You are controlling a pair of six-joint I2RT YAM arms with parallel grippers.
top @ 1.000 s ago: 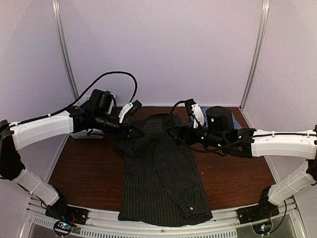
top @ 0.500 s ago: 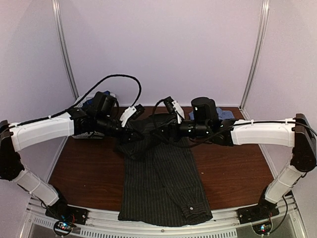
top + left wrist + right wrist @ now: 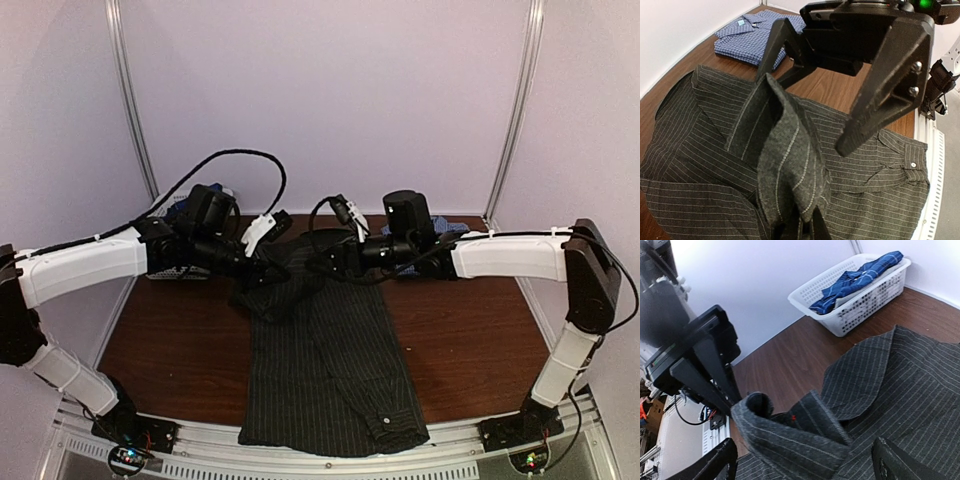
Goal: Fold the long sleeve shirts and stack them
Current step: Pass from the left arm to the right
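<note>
You have three collared shirts in view. The charcoal pinstriped shirt (image 3: pixel 320 360) lies spread lengthwise down the middle of the table (image 3: pixel 180 350), and its near end reaches the near edge. A buttoned cuff shows there, toward the right. At its far end a fold of cloth stands raised off the surface, bunched into a peak. The blue-and-white check shirt (image 3: pixel 757 35) lies neatly folded and flat at the far right of the table, collar on top, near the charcoal one but apart from it. The navy plaid shirt (image 3: pixel 860 275) sits crumpled in the white basket (image 3: pixel 860 310) at the far left.
</note>
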